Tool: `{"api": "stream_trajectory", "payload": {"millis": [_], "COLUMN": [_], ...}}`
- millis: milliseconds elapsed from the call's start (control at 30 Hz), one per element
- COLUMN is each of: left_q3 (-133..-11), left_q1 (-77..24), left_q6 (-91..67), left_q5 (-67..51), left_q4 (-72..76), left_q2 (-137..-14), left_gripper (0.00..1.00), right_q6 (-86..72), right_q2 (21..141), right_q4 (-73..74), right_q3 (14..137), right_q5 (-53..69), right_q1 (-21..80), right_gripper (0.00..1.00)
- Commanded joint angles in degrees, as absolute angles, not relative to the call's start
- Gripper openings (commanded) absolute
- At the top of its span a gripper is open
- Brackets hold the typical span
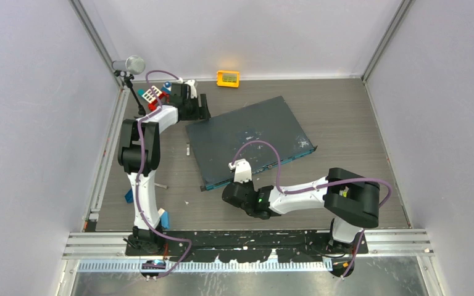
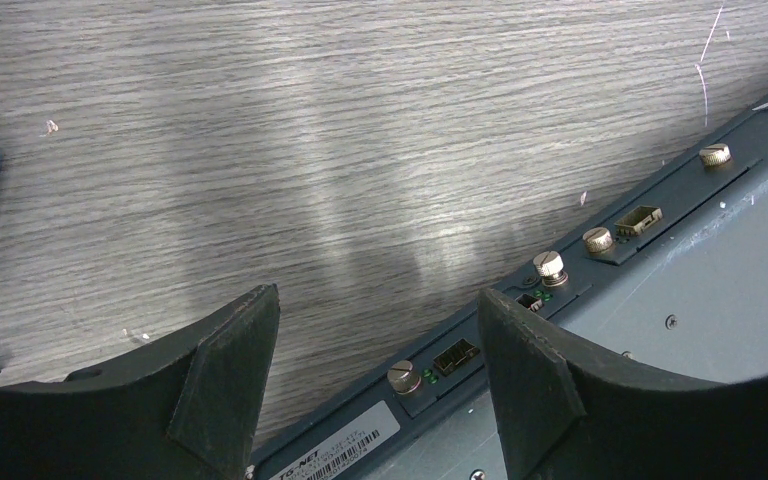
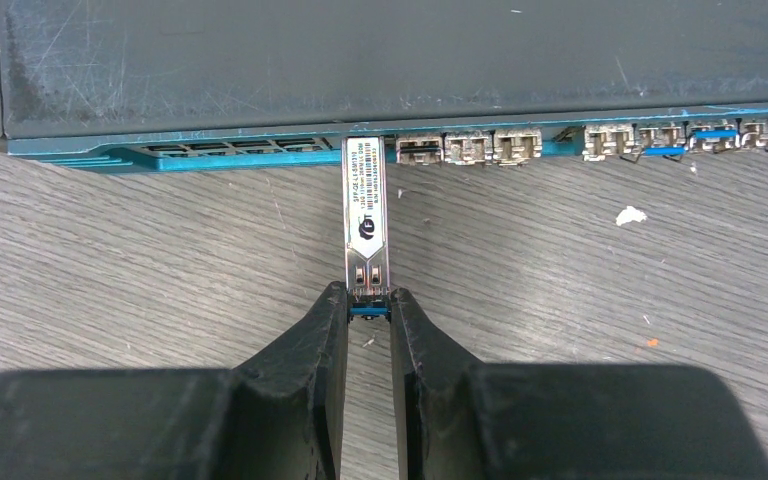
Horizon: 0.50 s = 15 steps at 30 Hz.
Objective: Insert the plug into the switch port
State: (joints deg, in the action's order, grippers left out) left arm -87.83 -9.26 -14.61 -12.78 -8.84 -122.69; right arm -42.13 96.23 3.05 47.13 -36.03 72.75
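1. Right gripper (image 3: 368, 310) is clenched on the plug (image 3: 366, 215), a slim silver transceiver module with a white label, pinched at its near end, where a blue latch shows between the fingertips.
2. The plug lies level just above the wood-grain table (image 2: 260, 120) and points straight at the teal-blue front face (image 3: 210, 150) of the switch (image 3: 360, 60).
3. Its far tip meets that face at the switch port (image 3: 365, 143), the opening just left of a row of metal-caged sockets (image 3: 468, 148). How far in it sits I cannot tell.
4. Left of the port, vent slots (image 3: 230, 148) run along the same face.
5. Over to the left gripper (image 2: 375, 300): released, jaws standing wide with nothing between them.
6. It hangs at the switch's rear edge, one finger over bare table and the other above the dark-grey lid, with brass thumbscrews (image 2: 549, 265) and small connectors showing beyond them.
7. From the top view the switch lies skewed on the table, its lid scuffed white, and a small orange-yellow box (image 1: 228, 78) sits against the back wall, well apart from it.
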Motion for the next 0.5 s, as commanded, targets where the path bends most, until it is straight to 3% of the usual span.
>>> {"api": "stream_trajectory", "payload": {"millis": [0,467], "left_q3": [-89.3,-89.4], "left_q1": [-9.4,-9.5], "left_q6": [-13.9,-13.8], "left_q5": [-14.5,-14.6], "left_q4": [-11.4,-11.4], "left_q2": [-123.6,-123.7], "left_gripper": [0.74,0.74], "right_q6": [-43.0,-46.0], "right_q2": [94.3,94.6], "right_q4": [1.9,0.3], "right_q3": [48.1,45.7], "right_q5": [-39.6,-41.6], "right_q1": [72.9,72.9], "right_gripper": [0.0,0.01]}}
